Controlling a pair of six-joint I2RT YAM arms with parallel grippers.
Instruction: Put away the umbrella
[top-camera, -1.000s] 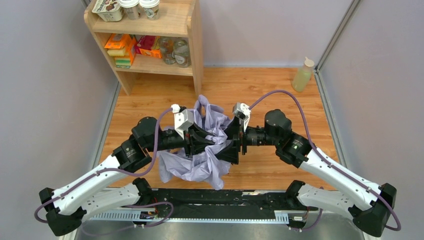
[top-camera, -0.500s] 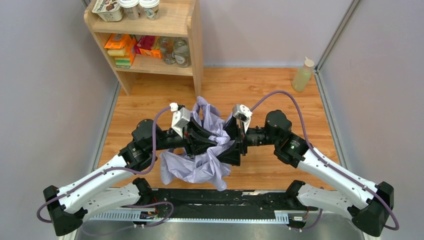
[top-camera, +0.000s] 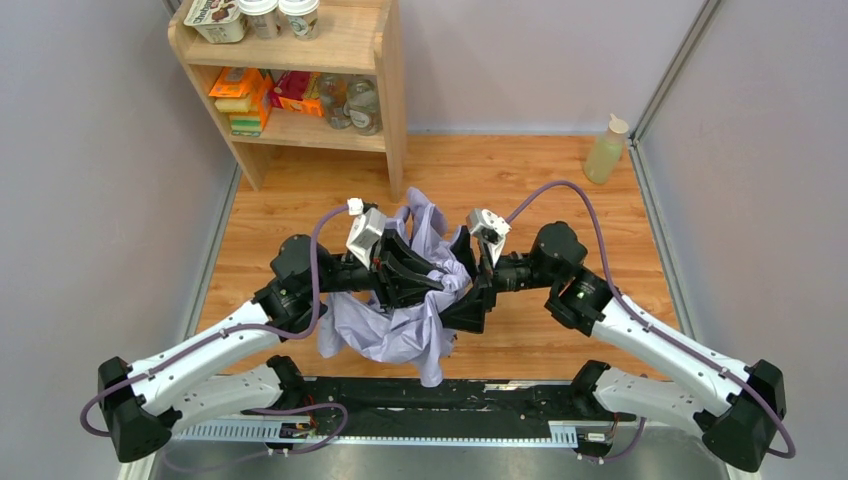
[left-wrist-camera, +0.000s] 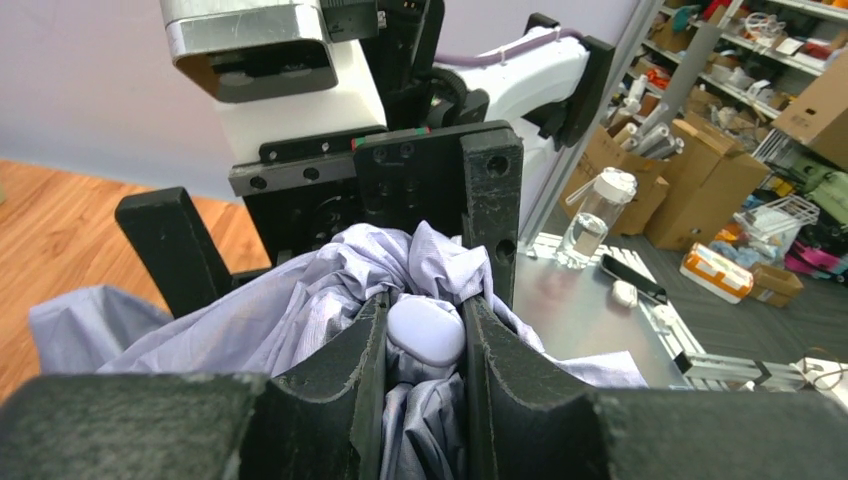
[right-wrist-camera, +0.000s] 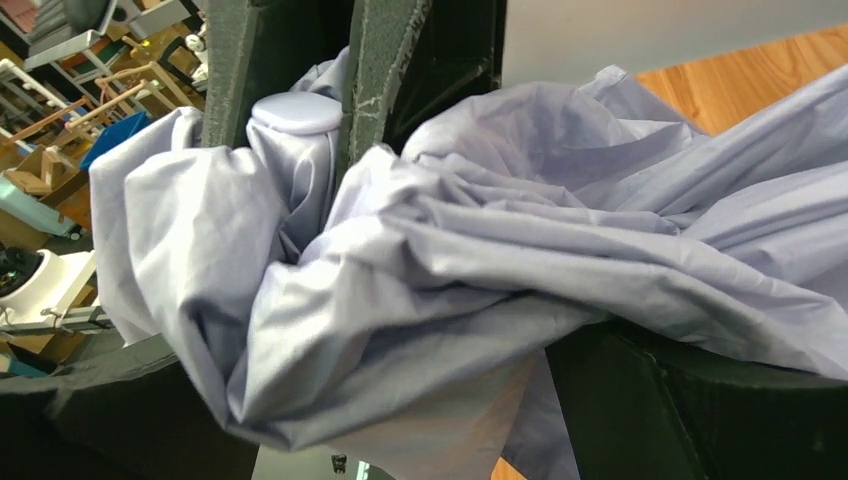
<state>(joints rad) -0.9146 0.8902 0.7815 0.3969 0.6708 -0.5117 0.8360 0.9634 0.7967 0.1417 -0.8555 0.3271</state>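
The umbrella (top-camera: 390, 330) is a crumpled pale lilac bundle held above the wooden floor between both grippers. My left gripper (top-camera: 430, 283) reaches in from the left. In the left wrist view the left gripper (left-wrist-camera: 425, 305) is shut on the rounded lilac handle (left-wrist-camera: 425, 332) and on folds of canopy. My right gripper (top-camera: 462, 285) faces it from the right. Its fingers (left-wrist-camera: 490, 200) stand wide apart on either side of the bunched canopy. In the right wrist view the fabric (right-wrist-camera: 480, 260) fills the gap of the right gripper (right-wrist-camera: 400, 400), and the handle (right-wrist-camera: 297, 112) shows between the left fingers. Ribs and shaft are hidden.
A wooden shelf (top-camera: 300, 90) with jars and boxes stands at the back left. A pale bottle (top-camera: 604, 150) stands at the back right corner. Grey walls close both sides. A black rail (top-camera: 420, 395) runs along the near edge.
The left arm has stretched further right and its gripper has shifted slightly right. The canopy bundle has moved with it and bunched tighter. The left grip is unchanged.
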